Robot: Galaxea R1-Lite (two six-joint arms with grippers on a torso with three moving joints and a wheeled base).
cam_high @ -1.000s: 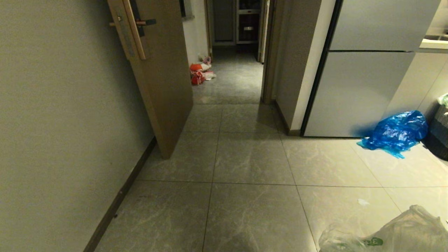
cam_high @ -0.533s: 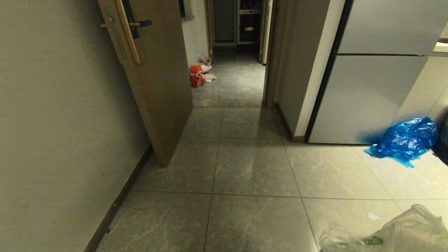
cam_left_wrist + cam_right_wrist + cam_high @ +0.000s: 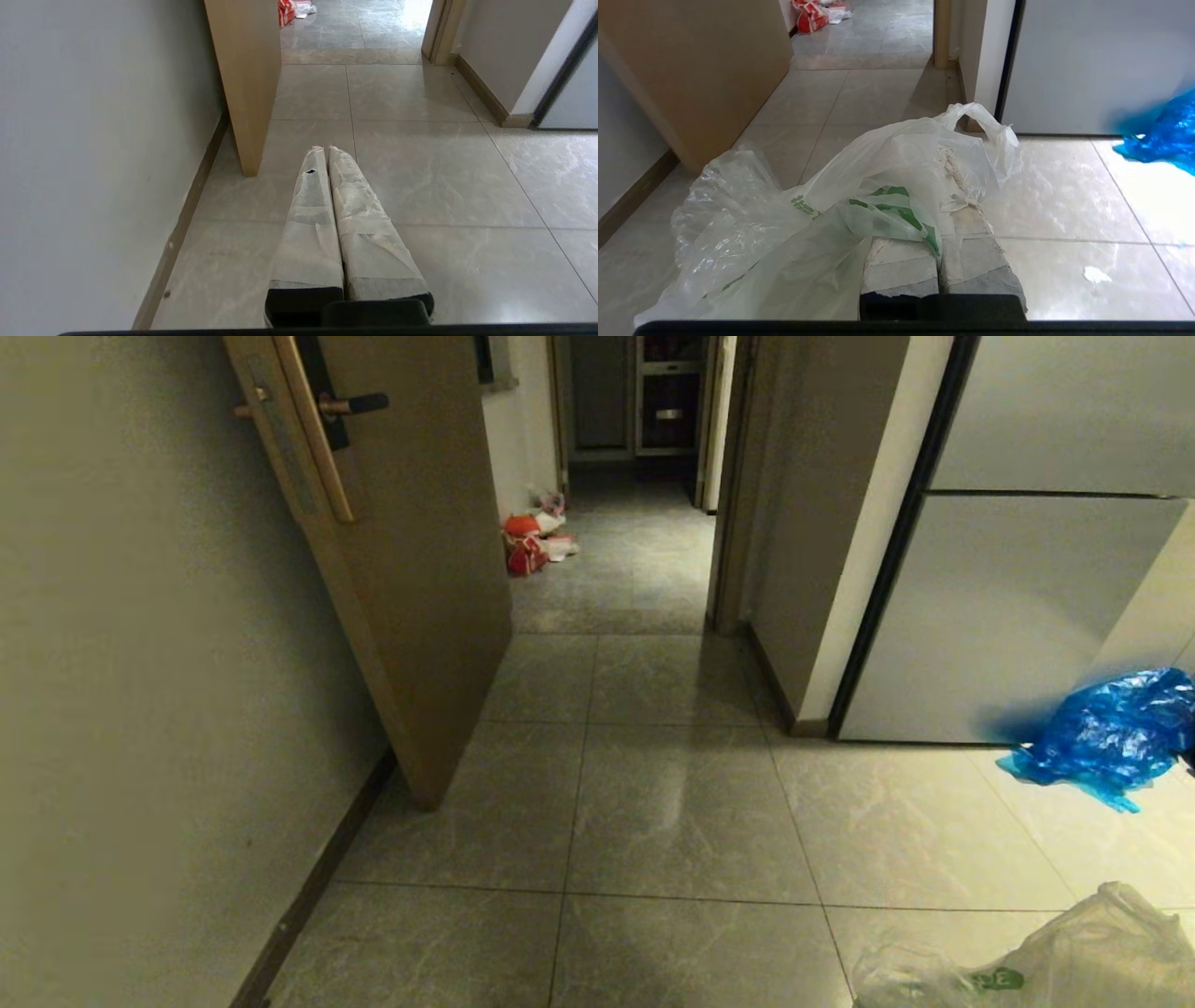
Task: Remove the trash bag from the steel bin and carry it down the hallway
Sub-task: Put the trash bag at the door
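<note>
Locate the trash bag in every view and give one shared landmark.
Head view: trash bag in the bottom right corner.
Left wrist view: not in it.
Right wrist view: trash bag draped over the right gripper.
Shared landmark: the wooden door.

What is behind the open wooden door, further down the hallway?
Behind the wooden door, an orange-red bag and pale litter lie on the hallway floor by the wall. The door covers whatever lies further left of them.

The grey marbled tile floor (image 3: pixel 672 803) carries a crumpled shiny blue plastic bag (image 3: pixel 1106 733) just beside the tall grey fridge (image 3: pixel 1008 616), and orange-red bags (image 3: pixel 525 546) well beyond that fridge.
</note>
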